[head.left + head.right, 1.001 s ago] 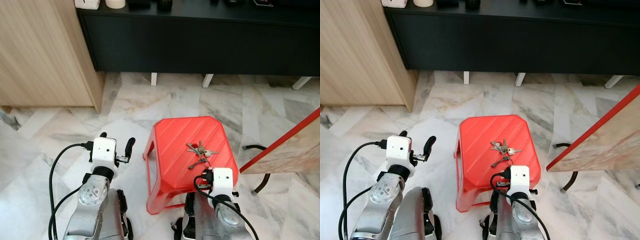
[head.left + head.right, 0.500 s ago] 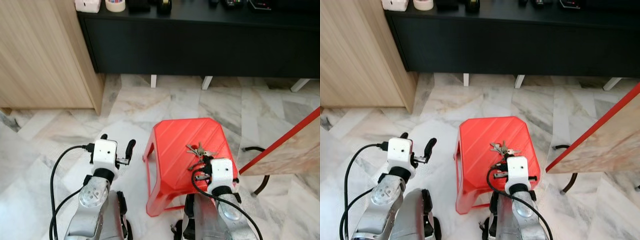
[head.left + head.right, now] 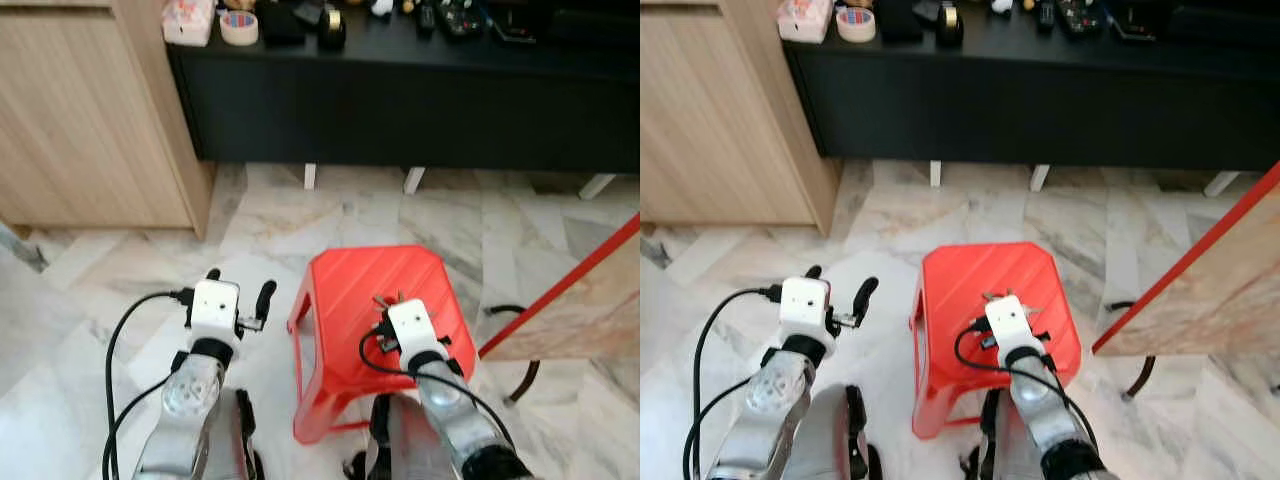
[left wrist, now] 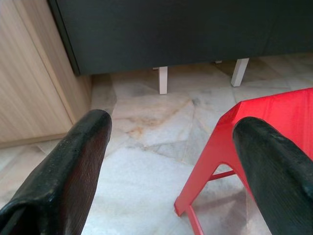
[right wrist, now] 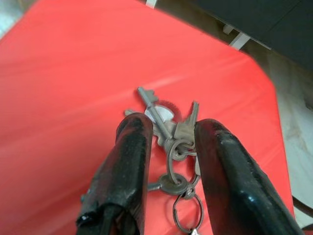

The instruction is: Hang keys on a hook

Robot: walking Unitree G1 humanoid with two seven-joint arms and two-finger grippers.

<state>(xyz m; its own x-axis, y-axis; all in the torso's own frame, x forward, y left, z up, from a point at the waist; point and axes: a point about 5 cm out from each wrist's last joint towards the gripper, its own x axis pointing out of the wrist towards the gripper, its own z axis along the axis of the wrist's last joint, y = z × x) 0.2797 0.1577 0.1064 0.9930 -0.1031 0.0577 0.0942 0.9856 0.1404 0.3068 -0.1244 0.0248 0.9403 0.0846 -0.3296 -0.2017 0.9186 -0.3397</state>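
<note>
The keys [image 5: 171, 132] lie on the red stool [image 3: 340, 290], toward its right edge, directly beneath the right gripper [image 5: 168, 147], whose parted fingers straddle the bunch. The left gripper [image 4: 171, 147], likewise spread, hangs well apart.

Straight ahead of you at 12 o'clock a stool [image 3: 350, 300] stands on the floor [image 3: 110, 290], with a bunch of keys [image 5: 168, 132] lying on its seat toward the 1 o'clock side. Your right gripper [image 5: 168, 125] is over the seat, a finger [image 5: 129, 161] on each side of the keys' rings. Your left gripper [image 3: 238, 293] hangs over the floor at 10 o'clock, just beside the stool. Behind the stool, a long low cabinet [image 3: 400, 100] runs across from 11 to 1 o'clock, small items on top of it. A wooden unit [image 3: 90, 120] adjoins it at 10 o'clock. A slanted board [image 3: 570, 300] lies at 3 o'clock.
</note>
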